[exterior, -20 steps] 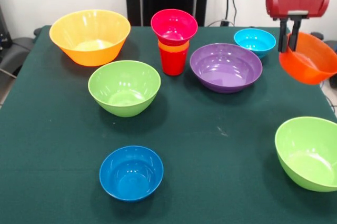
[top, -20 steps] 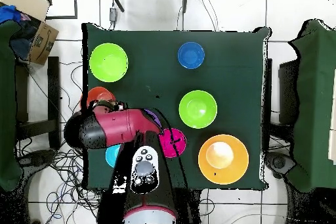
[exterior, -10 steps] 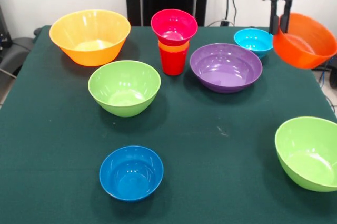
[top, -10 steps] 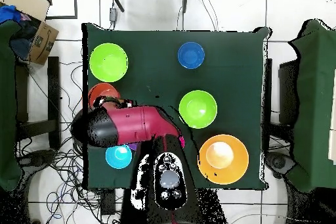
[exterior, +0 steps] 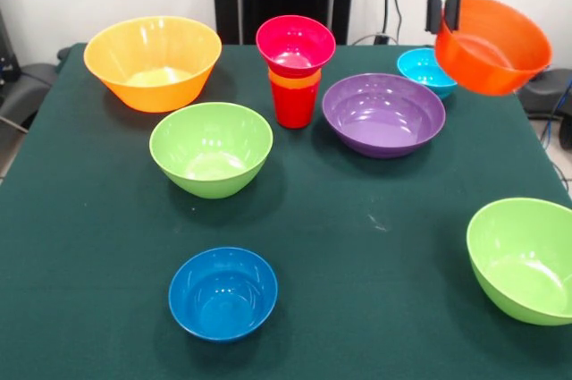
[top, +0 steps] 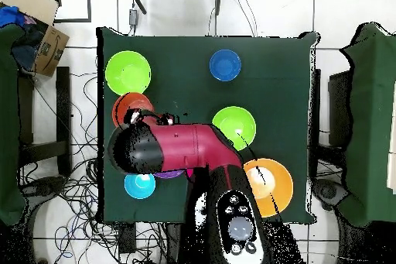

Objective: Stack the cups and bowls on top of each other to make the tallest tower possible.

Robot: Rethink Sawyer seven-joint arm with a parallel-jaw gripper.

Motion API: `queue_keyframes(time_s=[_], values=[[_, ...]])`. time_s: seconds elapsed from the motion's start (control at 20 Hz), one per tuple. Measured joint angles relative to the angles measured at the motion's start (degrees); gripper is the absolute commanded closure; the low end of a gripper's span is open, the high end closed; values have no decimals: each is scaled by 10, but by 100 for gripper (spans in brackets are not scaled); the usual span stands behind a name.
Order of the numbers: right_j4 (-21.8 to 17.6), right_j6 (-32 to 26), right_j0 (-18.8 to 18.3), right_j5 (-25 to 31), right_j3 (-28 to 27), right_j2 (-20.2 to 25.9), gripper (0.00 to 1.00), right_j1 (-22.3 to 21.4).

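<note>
Orange bowl [exterior: 492, 45]: glossy rigid plastic, likely light, slippery; tilted, airborne upper right. Gripper [exterior: 444, 6] jaws pinching rim — thin rim looks best hold.

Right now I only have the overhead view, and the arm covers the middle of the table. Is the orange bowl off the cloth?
Observer: Yes. The pincer grips the orange bowl by its rim, and the bowl hangs tilted, clear of the table.
Operator: What tops the tower?
Observer: A pink bowl sits upright on top of the tower, above an orange cup nested in the red cup.
Operator: Anything between bowl and tower?
Observer: The purple bowl rests on the table between them.
</note>
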Motion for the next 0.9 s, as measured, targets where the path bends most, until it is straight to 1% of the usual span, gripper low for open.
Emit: queue_keyframes(time_s=[0.2,0.55,0.75,0.9], values=[[-8,0,-16,0,9,12,100,-15],[-34,0,-53,2,38,43,100,-48],[-43,0,-70,13,51,57,100,-60],[-48,0,-86,32,62,70,100,-71]])
